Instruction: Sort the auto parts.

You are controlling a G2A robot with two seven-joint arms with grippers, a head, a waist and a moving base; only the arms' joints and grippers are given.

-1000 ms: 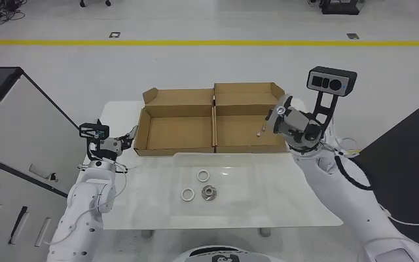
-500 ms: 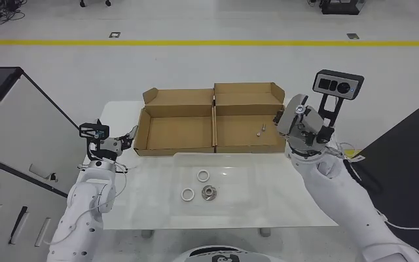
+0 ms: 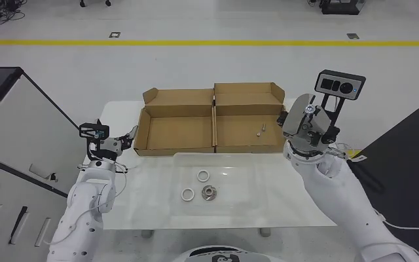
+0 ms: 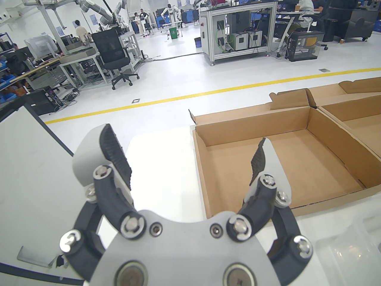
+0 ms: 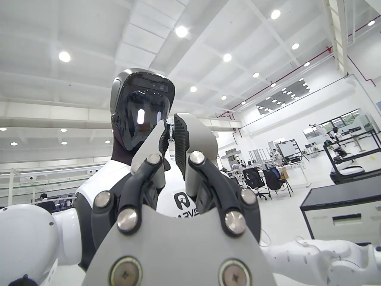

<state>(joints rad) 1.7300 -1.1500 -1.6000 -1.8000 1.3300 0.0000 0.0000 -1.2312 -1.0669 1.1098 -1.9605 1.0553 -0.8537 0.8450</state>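
Two white rings [image 3: 203,175] [image 3: 188,194] and a metal flanged part [image 3: 209,192] lie on the clear tray [image 3: 275,196] at the table's middle. A small bolt [image 3: 260,130] lies in the right cardboard box [image 3: 239,137]. The left cardboard box [image 3: 175,134] [image 4: 276,162] holds nothing. My right gripper [image 3: 306,112] [image 5: 171,133] is just past the right box's right end, pointing upward, and is shut on a small threaded screw [image 5: 170,133]. My left gripper [image 3: 127,136] [image 4: 190,156] stands open just left of the left box, with nothing between its fingers.
Both boxes sit side by side at the table's back, flaps folded outward. A white table [image 3: 124,114] carries everything, with bare room left of the boxes and along the tray's front edge. A light grey panel [image 3: 39,124] stands at the far left.
My right arm has drawn back to the right from over the right box and turned its gripper upward. The left arm has not moved.
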